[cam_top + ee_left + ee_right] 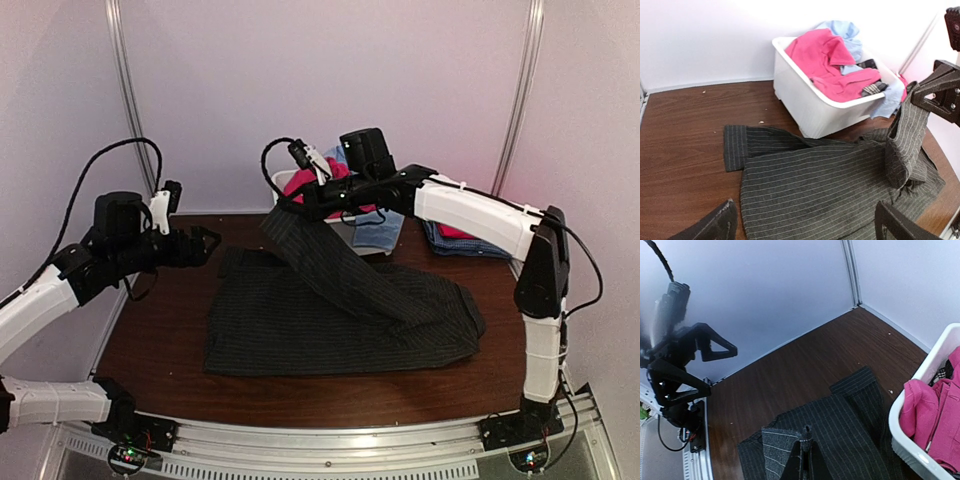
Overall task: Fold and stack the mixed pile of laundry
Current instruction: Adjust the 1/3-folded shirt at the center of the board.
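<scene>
Right tool [287, 207] pinches the black pinstriped garment [340, 320] aloft; left tool [208, 245] hangs open.

Bare table [680, 130] left-rear passable; white tub [805, 107] blocks rear centre; lifted pinstriped garment [340, 320] spans middle; behind tub seemingly tight.

Black pinstriped garment [330, 315], pink-red garment [832, 62], light blue cloth [847, 35], white tub [815, 107].

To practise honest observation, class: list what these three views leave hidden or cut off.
- Top view: the right arm covers most of the white tub and the blue clothes behind it.
- Left wrist: the pink garment hides whatever lies beneath it.
- Right wrist: the frame edge cuts off the pinstriped garment below the right gripper.
</scene>
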Robot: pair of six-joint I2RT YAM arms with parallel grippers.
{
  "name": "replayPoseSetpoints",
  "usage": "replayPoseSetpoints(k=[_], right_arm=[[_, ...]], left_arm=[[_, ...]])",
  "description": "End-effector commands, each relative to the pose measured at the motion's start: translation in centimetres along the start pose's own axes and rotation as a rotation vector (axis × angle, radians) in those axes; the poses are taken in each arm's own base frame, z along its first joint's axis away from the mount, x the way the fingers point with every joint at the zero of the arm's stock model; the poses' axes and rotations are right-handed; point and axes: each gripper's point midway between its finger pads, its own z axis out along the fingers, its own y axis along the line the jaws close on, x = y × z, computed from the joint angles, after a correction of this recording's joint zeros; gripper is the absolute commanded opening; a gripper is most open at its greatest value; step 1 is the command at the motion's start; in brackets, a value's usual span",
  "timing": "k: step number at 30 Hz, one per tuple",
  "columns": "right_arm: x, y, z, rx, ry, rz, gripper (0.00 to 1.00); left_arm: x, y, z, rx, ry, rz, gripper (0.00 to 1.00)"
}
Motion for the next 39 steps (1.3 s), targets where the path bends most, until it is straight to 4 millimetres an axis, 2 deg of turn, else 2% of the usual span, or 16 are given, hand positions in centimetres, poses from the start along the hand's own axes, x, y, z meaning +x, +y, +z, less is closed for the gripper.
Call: replayPoseSetpoints(k=[1,3,5,8,10,13,18,21,27,30,32,39], right_arm=[[0.0,-5.1,1.1,0.23,0.023,-0.083,0.0],[-0.2,-7.5,0.8,0.342,0.033,-0.104,0.0],[-1.2,-8.2,0.5,0.369,0.002,-0.111,0.0],[-1.9,-7.7,1.3,0.319,-0.029,-0.11,0.0],[-2.5,-6.9,2.3,0.274,-0.044,-0.089,0.0],[-3.8,-5.5,2.7,0.246,-0.097,-0.087,0.0],[-6.4,-6.1,0.3,0.341,-0.191,-0.104,0.0],[-7.5,-7.6,-1.6,0.469,-0.234,-0.135,0.0],[-6.5,-10.9,-3.5,0.735,-0.198,-0.192,0.0],[-6.7,-11.5,-4.9,0.816,-0.206,-0.242,0.0],[-7.7,-11.3,-5.8,0.839,-0.225,-0.28,0.0],[-9.7,-11.2,-7.0,0.908,-0.256,-0.333,0.0]], left_arm=[[0.1,1.9,0.8,-0.067,0.015,-0.081,0.97],[0.6,2.3,1.2,-0.08,0.032,-0.085,0.97],[0.9,2.5,1.6,-0.079,0.04,-0.072,0.96],[1.2,2.8,2.3,-0.077,0.049,-0.07,0.96],[1.3,3.2,2.6,-0.073,0.053,-0.095,0.96],[1.5,3.6,3.1,-0.067,0.065,-0.131,0.95],[1.7,3.8,3.4,-0.063,0.07,-0.122,0.94],[1.8,3.9,3.7,-0.065,0.077,-0.119,0.95],[2.2,5.4,4.3,-0.125,0.116,-0.152,0.94],[2.2,6.0,4.2,-0.126,0.112,-0.175,0.94],[2.0,6.1,4.0,-0.132,0.106,-0.17,0.94],[1.7,6.9,3.4,-0.16,0.101,-0.17,0.94]])
